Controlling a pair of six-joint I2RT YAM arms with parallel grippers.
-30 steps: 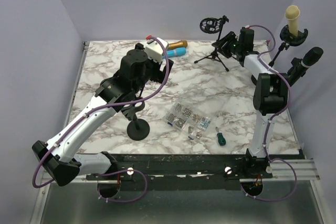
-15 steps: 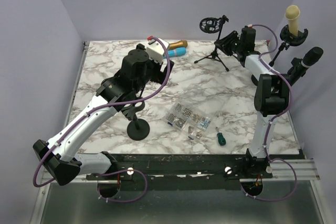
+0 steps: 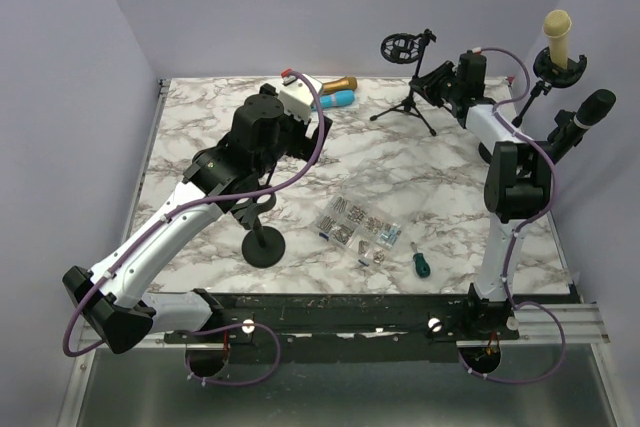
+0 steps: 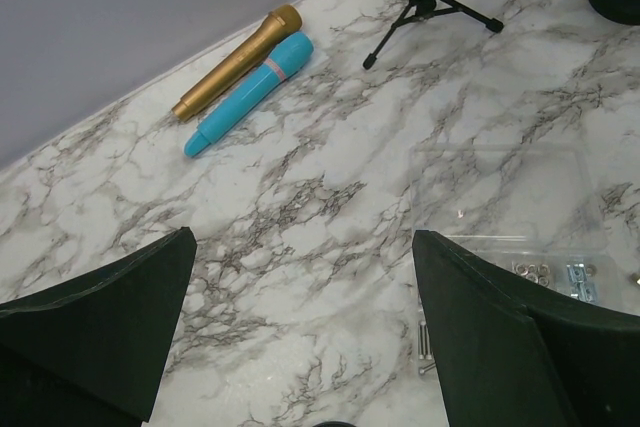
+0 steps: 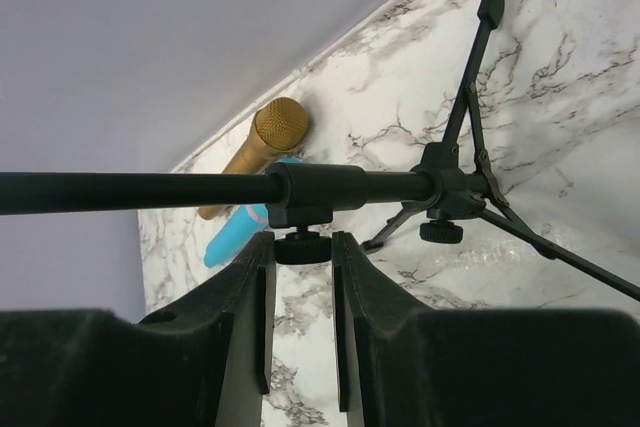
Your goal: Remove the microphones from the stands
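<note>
Top external: cream microphone (image 3: 557, 31) stands upright in a ring holder (image 3: 560, 66) at upper right of frame, beyond the table (image 3: 200, 127) edge. Black microphone (image 3: 591, 110) is tilted in a clip (image 3: 567, 129) at the right edge, just below the cream one. Both are seated in their holders, with neither gripper on them. Tripod stand (image 3: 408, 107) sits at top centre-right, carrying no microphone.

Right wrist: right gripper (image 5: 302, 239) is beside the tripod's upright pole. Its fingers (image 5: 250, 297) are nearly closed, a narrow slot between them, with the pole's clamp knob (image 5: 302, 246) sitting in that slot at the tips. Cannot tell whether the pads actually press the knob.

Left wrist: left gripper (image 4: 302, 239) is spread wide with nothing between the fingers (image 4: 100, 337), above bare marble. Gold microphone (image 4: 235, 62) and blue microphone (image 4: 250, 92) lie side by side in the upper left of frame, near the back wall. Clear parts box (image 4: 510, 207) is at lower right.
</note>
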